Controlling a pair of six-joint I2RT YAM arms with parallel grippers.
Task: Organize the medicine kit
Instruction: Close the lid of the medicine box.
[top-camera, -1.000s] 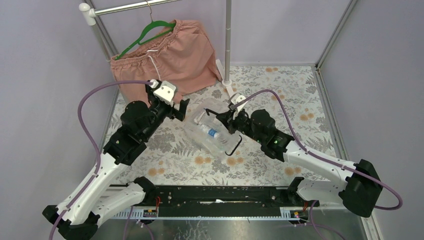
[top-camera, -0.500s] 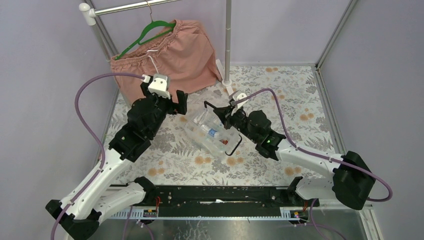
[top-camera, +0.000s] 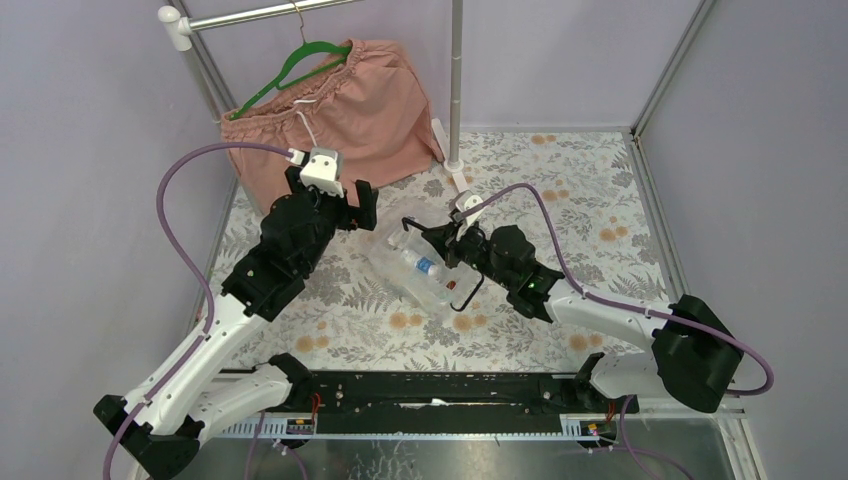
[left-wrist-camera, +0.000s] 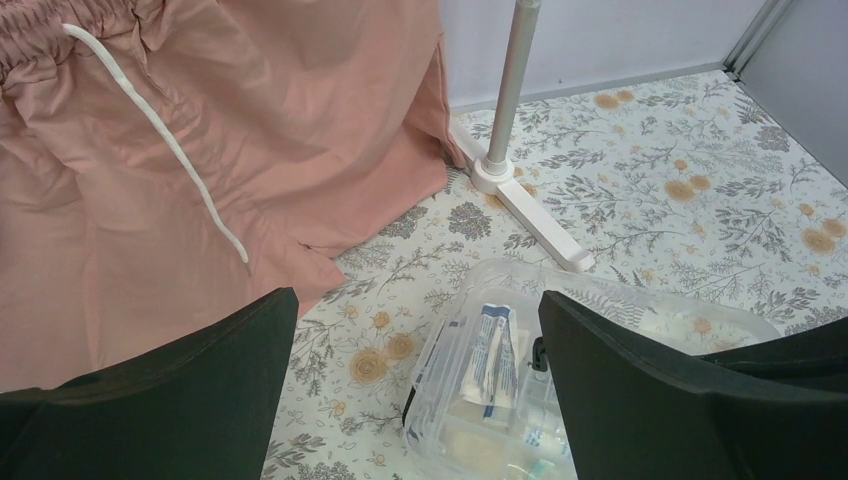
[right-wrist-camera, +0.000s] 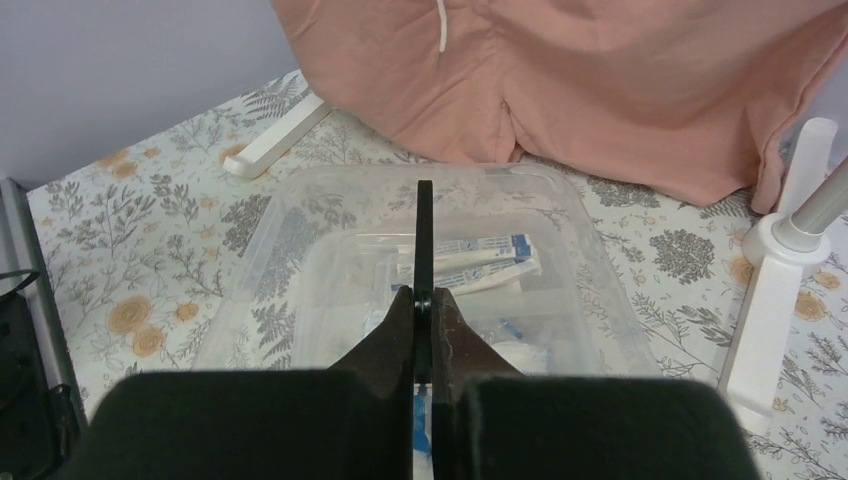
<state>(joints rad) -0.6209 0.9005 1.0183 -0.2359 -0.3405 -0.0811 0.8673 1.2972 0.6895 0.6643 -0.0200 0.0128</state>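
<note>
Medicine kit (top-camera: 415, 270) at the centre of the table (top-camera: 570, 200), between the left gripper (top-camera: 358, 208) — jaws spread wide, holding nothing — and the right gripper (top-camera: 428, 233), fingers pinched shut just over it; an unbraced push there could skid the light kit toward the pink shorts (top-camera: 340, 100).

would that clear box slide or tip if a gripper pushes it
Probably slides rather than tips: the box is low and wide. Likely light: just a small bottle and sachets show inside. Its thin clear walls may flex.
</note>
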